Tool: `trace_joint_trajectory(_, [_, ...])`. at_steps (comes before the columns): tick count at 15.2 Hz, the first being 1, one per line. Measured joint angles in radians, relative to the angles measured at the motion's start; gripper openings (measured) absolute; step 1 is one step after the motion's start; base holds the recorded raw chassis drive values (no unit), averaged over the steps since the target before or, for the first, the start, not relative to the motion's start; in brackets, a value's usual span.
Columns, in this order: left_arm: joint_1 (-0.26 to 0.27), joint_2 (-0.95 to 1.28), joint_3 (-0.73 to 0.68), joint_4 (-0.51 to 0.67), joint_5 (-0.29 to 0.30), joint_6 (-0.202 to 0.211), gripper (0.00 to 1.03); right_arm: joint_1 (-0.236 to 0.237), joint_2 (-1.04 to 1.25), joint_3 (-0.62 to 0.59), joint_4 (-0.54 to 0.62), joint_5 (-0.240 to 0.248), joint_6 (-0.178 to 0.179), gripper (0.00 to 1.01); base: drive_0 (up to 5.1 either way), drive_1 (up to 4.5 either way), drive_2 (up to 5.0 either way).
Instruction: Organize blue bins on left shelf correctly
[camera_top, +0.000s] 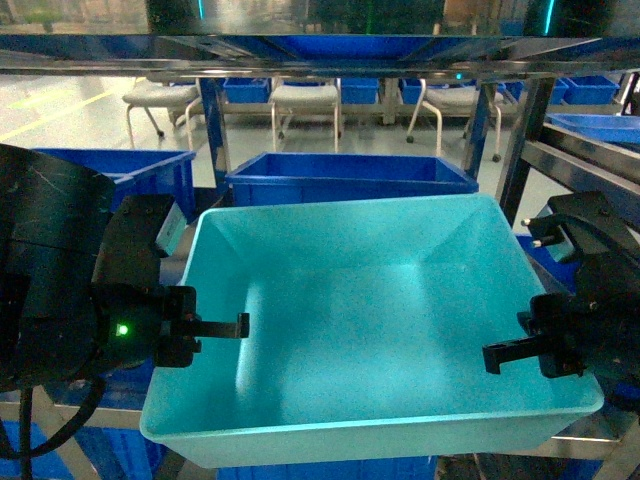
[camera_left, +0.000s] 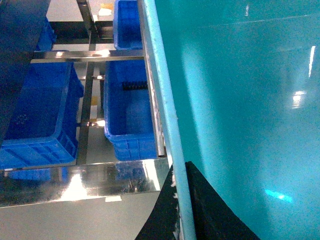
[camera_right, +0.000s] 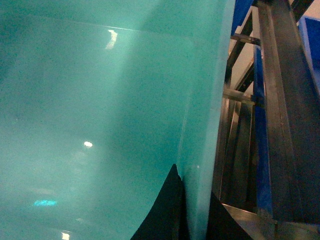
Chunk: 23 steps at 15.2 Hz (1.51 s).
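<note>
Steel shelf (camera_top: 520, 150) | blue bin (camera_top: 370, 320) rims clamped: left gripper (camera_top: 215, 326), right gripper (camera_top: 515, 352)

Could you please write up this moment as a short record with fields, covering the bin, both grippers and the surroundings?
held object: turquoise bin, empty, open side up
left gripper: fingers straddle the bin's left rim, one inside, one outside
right gripper: clamped the same way over the bin's right rim
behind the bin: dark blue crate
lower left: more dark blue crates among the steel shelf rails
background: chairs on the floor
</note>
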Motion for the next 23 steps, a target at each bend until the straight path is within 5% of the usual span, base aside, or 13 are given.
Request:
trace_joint_trajectory(11, [0.043,0.244,0.289,-0.076,0.041,0.095,0.02,0.005,0.209,0.239,-0.114,0.050,0.042,0.02,0.0,0.00,0.0])
trace_joint_trajectory(20, [0.074,0.391,0.513,-0.198,0.061,0.126,0.02,0.002,0.321,0.440,-0.237,0.061,0.045,0.02,0.0,0.00,0.0])
trace_joint_trajectory(21, [0.079,0.454,0.637,-0.279,0.042,0.161,0.14,-0.014,0.404,0.557,-0.264,0.075,-0.043,0.20,0.0,0.00,0.0])
trace_joint_trajectory(23, [0.085,0.454,0.614,-0.216,0.036,0.186,0.38,-0.022,0.405,0.544,-0.183,0.058,-0.068,0.43,0.0,0.00,0.0])
